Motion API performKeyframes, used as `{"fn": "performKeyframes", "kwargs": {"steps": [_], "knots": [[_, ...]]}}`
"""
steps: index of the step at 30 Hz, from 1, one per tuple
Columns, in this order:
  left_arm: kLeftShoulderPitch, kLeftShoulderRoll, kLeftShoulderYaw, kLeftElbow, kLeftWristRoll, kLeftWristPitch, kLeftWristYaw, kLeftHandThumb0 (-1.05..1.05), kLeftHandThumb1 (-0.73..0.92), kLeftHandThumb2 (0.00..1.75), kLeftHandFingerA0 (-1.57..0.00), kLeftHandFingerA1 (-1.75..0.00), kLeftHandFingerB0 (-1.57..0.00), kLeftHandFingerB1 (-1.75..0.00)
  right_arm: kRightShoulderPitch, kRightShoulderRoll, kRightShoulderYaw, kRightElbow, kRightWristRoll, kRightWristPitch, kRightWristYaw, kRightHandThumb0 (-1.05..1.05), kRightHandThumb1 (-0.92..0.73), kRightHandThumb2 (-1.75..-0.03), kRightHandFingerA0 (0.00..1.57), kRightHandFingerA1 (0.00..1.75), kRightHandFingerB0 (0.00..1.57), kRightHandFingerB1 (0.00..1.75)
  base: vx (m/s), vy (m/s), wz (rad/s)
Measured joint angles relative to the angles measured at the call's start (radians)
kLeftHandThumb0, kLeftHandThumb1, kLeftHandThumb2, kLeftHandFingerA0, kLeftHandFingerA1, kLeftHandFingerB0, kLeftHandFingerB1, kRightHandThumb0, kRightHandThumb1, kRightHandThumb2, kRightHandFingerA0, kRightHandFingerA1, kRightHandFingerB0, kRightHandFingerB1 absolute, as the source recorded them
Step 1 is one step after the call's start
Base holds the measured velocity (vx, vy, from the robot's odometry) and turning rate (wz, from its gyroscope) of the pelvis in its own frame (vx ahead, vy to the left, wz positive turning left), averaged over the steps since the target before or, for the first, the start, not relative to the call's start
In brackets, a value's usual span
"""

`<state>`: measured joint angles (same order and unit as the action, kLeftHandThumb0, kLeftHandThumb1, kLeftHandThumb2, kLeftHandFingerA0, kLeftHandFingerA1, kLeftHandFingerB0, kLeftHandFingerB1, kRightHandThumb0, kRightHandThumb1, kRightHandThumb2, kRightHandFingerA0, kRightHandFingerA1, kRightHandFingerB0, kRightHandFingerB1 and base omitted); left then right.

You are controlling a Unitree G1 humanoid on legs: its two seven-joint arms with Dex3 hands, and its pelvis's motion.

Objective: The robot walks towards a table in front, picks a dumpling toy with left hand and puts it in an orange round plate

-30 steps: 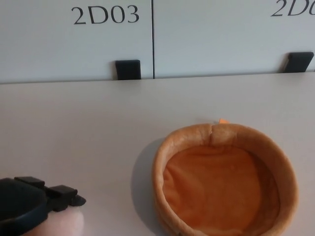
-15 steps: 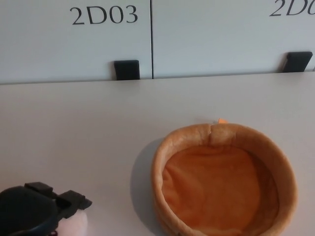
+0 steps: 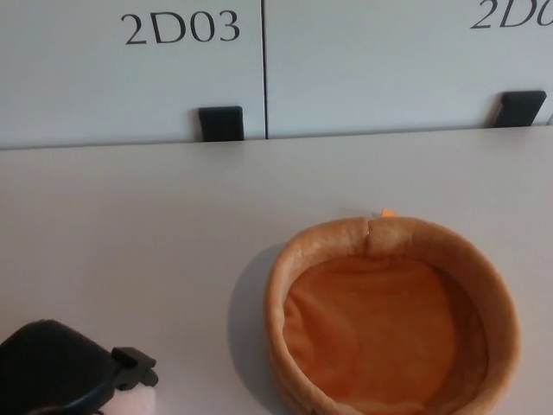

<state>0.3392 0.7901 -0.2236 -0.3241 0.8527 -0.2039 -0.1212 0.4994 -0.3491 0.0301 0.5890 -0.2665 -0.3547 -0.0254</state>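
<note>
Your robot's left hand [image 3: 60, 367] sits low over the dumpling toy [image 3: 136, 403] at the bottom corner of the head view, the black knuckles covering most of the pale, soft shape. Only a sliver of the toy shows, just beneath and beside the hand. You cannot tell from here whether the fingers have closed on it, because they are hidden under the back of the hand. The right hand is out of sight.

By the look of it, you are at the pick-up step: the toy is not yet in the orange round plate [image 3: 285, 277], which stands empty, well off toward the hand's right side and slightly beyond it. The next move, once you are sure of the hold, calls for a lift clear of the table [image 3: 173, 207], a sideways carry over the plate's raised plush rim, and a release above its hollow centre. A loose hold on so soft a thing could let it slip out.

The tabletop is plain and pale. Beyond the hand, at the table's far edge, stand light panels marked 2D03 [image 3: 181, 28] with dark brackets [image 3: 221, 123] at their foot.
</note>
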Motion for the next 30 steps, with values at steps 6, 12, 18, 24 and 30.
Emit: {"fn": "performKeyframes", "kwargs": {"steps": [6,12,18,24,30], "knots": [[0.018,-0.011,0.014,0.017,0.014,-0.064,0.118,-0.28,0.79,0.65,-1.42,-0.79,-1.15,-0.54,0.000,0.000,0.003,-0.011,-0.003,0.008,0.000,-0.10,-0.45,-0.91,0.60,0.68,0.16,0.50,0.00,0.000,0.00],[0.027,-0.042,0.055,-0.011,0.002,-0.124,0.186,-0.26,0.79,0.64,-1.47,-0.81,-1.20,-0.56,0.000,0.000,0.004,-0.021,-0.005,0.021,0.000,-0.15,-0.63,-0.58,0.66,0.48,0.28,0.35,0.00,0.000,0.00],[0.015,-0.082,0.140,-0.110,-0.060,-0.167,0.211,-0.22,0.74,0.62,-1.57,-0.80,-1.25,-0.57,-0.011,0.000,0.006,-0.016,-0.007,0.038,0.000,-0.18,-0.66,-0.59,0.65,0.48,0.27,0.34,0.00,0.000,0.00],[-0.051,-0.093,0.230,-0.214,-0.159,-0.166,0.188,-0.17,0.88,0.66,-1.57,-0.92,-1.40,-0.68,-0.016,0.000,0.011,-0.008,-0.007,0.042,0.000,-0.26,-0.65,-0.62,0.66,0.50,0.27,0.38,0.00,0.000,0.00],[-0.150,-0.099,0.285,-0.288,-0.251,-0.156,0.157,-0.09,0.57,0.99,-1.44,-1.24,-1.27,-1.09,-0.022,0.000,0.016,0.000,-0.007,0.042,0.000,-0.20,-0.65,-0.59,0.63,0.47,0.28,0.37,0.00,0.000,0.00]]}}
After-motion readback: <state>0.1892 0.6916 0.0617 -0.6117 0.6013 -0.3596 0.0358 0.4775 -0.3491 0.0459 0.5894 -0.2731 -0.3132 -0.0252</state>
